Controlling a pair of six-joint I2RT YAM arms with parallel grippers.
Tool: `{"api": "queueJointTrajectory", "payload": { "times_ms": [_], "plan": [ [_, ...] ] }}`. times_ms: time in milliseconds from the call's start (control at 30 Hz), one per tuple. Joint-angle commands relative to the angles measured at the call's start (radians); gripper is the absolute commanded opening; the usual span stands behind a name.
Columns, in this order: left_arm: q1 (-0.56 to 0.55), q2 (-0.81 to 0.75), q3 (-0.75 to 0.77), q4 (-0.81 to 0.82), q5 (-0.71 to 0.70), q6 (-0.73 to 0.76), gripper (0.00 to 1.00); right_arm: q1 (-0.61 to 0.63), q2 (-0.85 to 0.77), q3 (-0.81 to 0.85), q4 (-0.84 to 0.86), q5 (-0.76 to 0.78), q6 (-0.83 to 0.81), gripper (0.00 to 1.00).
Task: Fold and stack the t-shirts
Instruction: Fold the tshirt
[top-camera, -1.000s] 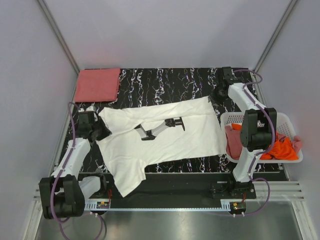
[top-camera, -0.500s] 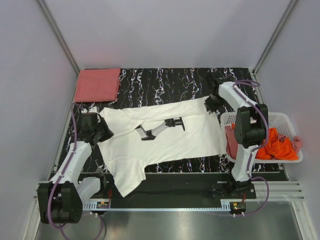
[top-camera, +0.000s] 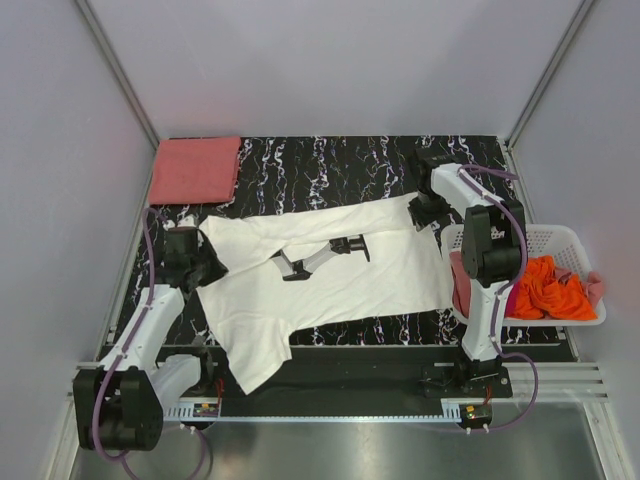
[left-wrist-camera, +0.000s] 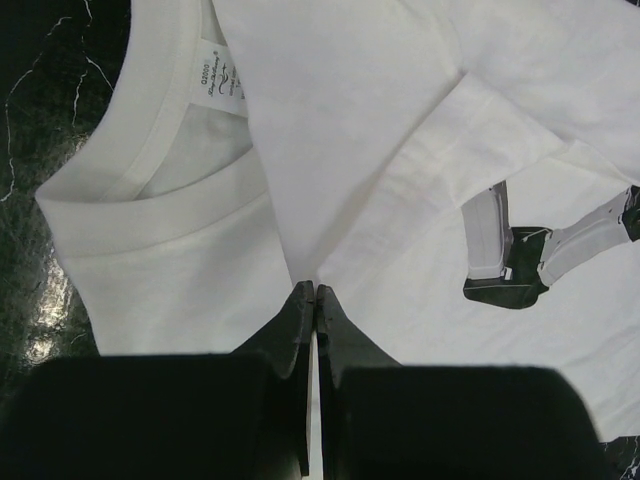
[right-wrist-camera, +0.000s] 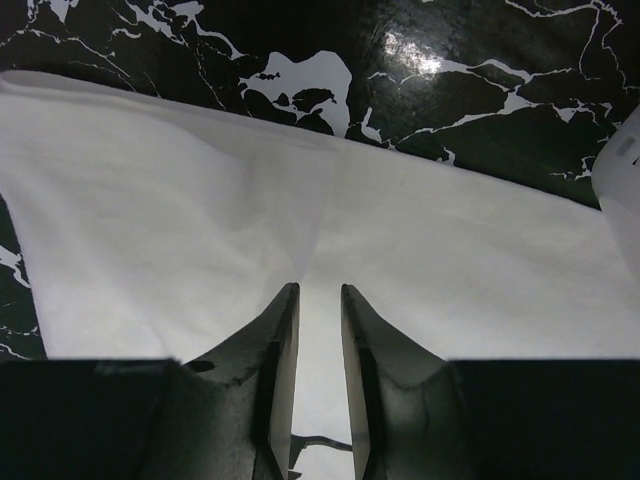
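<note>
A cream-white t-shirt (top-camera: 340, 285) with a printed robot-arm picture (top-camera: 322, 255) lies spread across the black marble table (top-camera: 330, 160). My left gripper (top-camera: 205, 262) is shut on a pinch of cloth just beside the collar (left-wrist-camera: 150, 190); in the left wrist view a crease of the shirt (left-wrist-camera: 350, 130) runs straight into the left gripper (left-wrist-camera: 315, 290). My right gripper (top-camera: 422, 213) sits at the shirt's far right corner. In the right wrist view the right gripper (right-wrist-camera: 318, 290) has its jaws narrowly apart, with the white cloth (right-wrist-camera: 180, 230) lying flat below them.
A folded salmon-pink t-shirt (top-camera: 195, 170) lies at the back left corner. A white slatted basket (top-camera: 565, 237) at the right edge holds an orange t-shirt (top-camera: 548, 290) and a pink one (top-camera: 462, 285). One of the shirt's sleeves hangs over the table's near edge (top-camera: 255, 360).
My right arm has come down to the shirt's far right corner. The left gripper has shifted slightly and stays closed on the cloth.
</note>
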Motion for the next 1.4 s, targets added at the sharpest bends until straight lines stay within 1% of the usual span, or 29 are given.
{"api": "queueJointTrajectory", "payload": {
  "times_ms": [0, 133, 233, 367, 533, 633, 667, 767, 1067, 1167, 1367],
  "plan": [
    [-0.024, -0.003, 0.001, -0.004, -0.036, -0.026, 0.00, 0.003, -0.005, 0.045, -0.010, 0.066, 0.036, 0.31],
    [-0.032, -0.017, 0.003, -0.016, -0.012, -0.061, 0.00, 0.002, -0.002, 0.019, -0.012, 0.068, 0.060, 0.31],
    [-0.049, -0.028, 0.015, -0.025, -0.025, -0.075, 0.00, 0.002, 0.001, -0.006, -0.009, 0.071, 0.100, 0.33],
    [-0.057, -0.052, 0.032, -0.061, -0.039, -0.077, 0.00, 0.002, 0.035, 0.023, -0.002, 0.075, 0.070, 0.34],
    [-0.081, -0.127, 0.043, -0.105, -0.076, -0.097, 0.00, 0.002, 0.044, 0.054, 0.010, 0.095, 0.046, 0.35],
    [-0.116, -0.140, 0.046, -0.125, -0.082, -0.117, 0.00, 0.002, 0.053, 0.065, 0.011, 0.100, 0.042, 0.35],
    [-0.126, -0.143, 0.044, -0.125, -0.111, -0.123, 0.00, 0.003, 0.058, 0.066, 0.011, 0.101, 0.040, 0.35],
    [-0.170, -0.143, 0.027, -0.130, -0.134, -0.170, 0.00, 0.002, 0.066, 0.062, 0.011, 0.103, 0.037, 0.35],
    [-0.273, -0.153, -0.005, -0.134, -0.222, -0.241, 0.00, 0.000, 0.075, 0.056, 0.010, 0.128, 0.022, 0.34],
    [-0.276, -0.140, -0.009, -0.136, -0.239, -0.242, 0.00, 0.000, 0.076, 0.047, 0.011, 0.126, 0.031, 0.34],
    [-0.277, -0.166, 0.006, -0.138, -0.274, -0.215, 0.00, 0.000, 0.092, 0.054, 0.013, 0.137, 0.034, 0.34]
  ]
}}
